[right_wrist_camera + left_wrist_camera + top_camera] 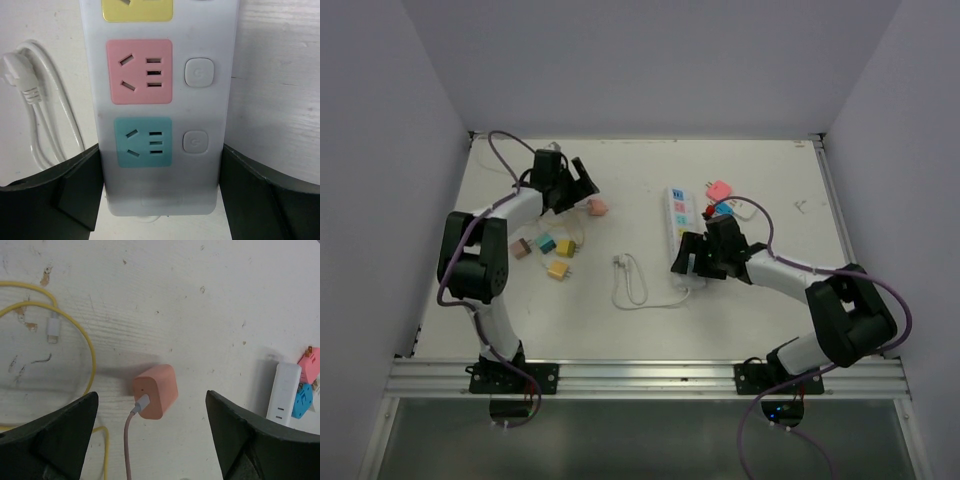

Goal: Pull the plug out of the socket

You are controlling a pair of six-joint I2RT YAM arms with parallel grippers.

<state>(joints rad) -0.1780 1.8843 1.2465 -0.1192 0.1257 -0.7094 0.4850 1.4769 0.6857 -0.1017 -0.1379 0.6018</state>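
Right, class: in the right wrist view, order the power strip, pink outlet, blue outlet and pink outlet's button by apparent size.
1. power strip
2. pink outlet and blue outlet, nearly alike
3. button

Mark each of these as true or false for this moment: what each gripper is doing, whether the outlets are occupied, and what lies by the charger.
1. The left gripper is shut on the pink charger. False: it is open, and the charger lies untouched between its fingers.
2. The right gripper holds the end of the socket between its fingers. True.
3. A plug sits in the pink outlet face. False: it is empty, as is the blue outlet face.
4. A yellow cable lies on the table beside the pink charger. True.
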